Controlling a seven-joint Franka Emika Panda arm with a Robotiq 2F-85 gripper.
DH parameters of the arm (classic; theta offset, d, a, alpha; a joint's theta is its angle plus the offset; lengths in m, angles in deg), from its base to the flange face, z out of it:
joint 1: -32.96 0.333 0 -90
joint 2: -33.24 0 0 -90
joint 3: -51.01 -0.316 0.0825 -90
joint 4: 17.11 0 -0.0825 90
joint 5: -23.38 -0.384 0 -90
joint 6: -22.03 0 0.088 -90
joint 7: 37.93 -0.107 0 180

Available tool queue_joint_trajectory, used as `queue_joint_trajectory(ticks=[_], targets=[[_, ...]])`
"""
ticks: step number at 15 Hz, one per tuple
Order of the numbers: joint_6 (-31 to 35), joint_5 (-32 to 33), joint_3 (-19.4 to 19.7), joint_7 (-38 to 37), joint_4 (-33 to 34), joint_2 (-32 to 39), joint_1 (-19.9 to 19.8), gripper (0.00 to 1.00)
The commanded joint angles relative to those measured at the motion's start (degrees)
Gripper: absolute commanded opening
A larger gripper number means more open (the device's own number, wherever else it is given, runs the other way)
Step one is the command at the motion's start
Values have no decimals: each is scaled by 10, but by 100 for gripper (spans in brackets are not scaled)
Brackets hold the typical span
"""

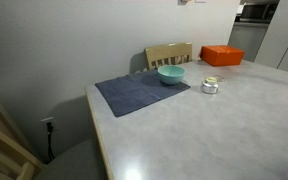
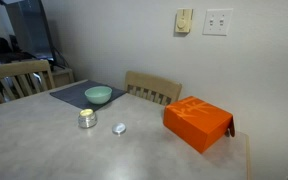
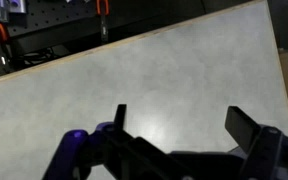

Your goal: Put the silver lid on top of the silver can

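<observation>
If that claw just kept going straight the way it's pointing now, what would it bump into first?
Most likely the bare table top: in the wrist view the open gripper points at that pale surface, with nothing lying in between. How far off it is, I cannot tell.

Home dining room, judging by wooden chairs point(image 2: 152, 88) mid-frame, pale table point(image 2: 44, 150) lower left, wall switch plate point(image 2: 218, 21) upper right.

Black gripper point(image 3: 177, 113), blocky dark fingers point(image 3: 246, 126), bluish housing point(image 3: 72, 150) (lower left)
</observation>
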Motion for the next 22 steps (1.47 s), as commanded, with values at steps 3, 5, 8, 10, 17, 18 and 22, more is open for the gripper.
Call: queue_joint_trajectory(ticks=[3,5,8,10,17,18,22], targets=[[-3,-4,-10,4,1,0,-12,100],[2,-6,-7,12,0,0,-12,100],[58,10,3,61,2,10,-18,100],[98,10,12,92,7,23,-20,100],[195,9,42,203,42,98,-13,100],[196,5,46,218,50,110,-12,100],[191,6,40,204,42,100,-16,100]])
